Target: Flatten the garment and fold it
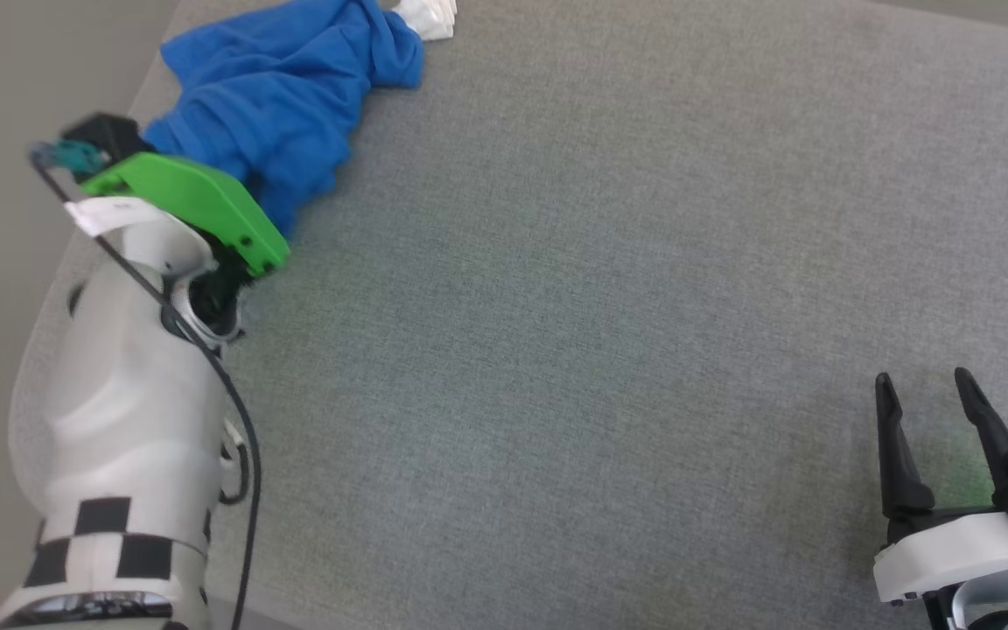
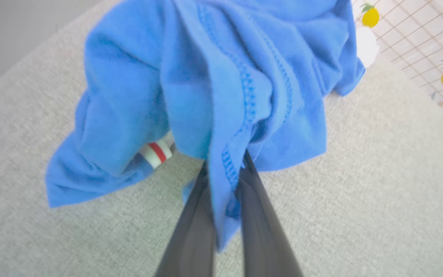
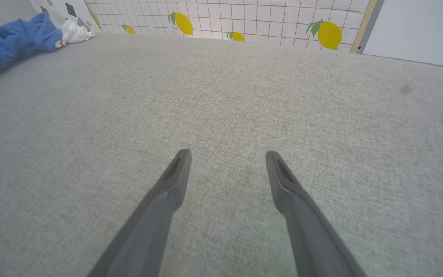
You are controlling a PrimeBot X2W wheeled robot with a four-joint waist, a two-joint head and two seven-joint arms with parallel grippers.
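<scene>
The jaws of the left gripper (image 2: 225, 161) are clamped together on a stitched hem of the garment (image 2: 137, 96). A blue fold is pinched between the two dark fingers (image 2: 190, 231) and hangs down past them. Just beside the grip, a red-and-white striped cuff (image 2: 156, 153) is tucked under the bunched cloth; this detail is given by the left wrist view alone. In the head view those fingers are hidden by the green cover (image 1: 198, 206) at the wrist. The pale forearm (image 1: 119, 367) is stretched forward along the left edge of the grey padded surface (image 1: 600, 306). The garment lies crumpled at that surface's far left corner, with a white sleeve (image 1: 430, 16) at its far end. The jaws of the right gripper (image 1: 924, 376) are held apart with nothing between them, low at the near right and well apart from the garment. A lemon-patterned tiled wall (image 3: 323, 34) is shown behind the surface by the right wrist view.
</scene>
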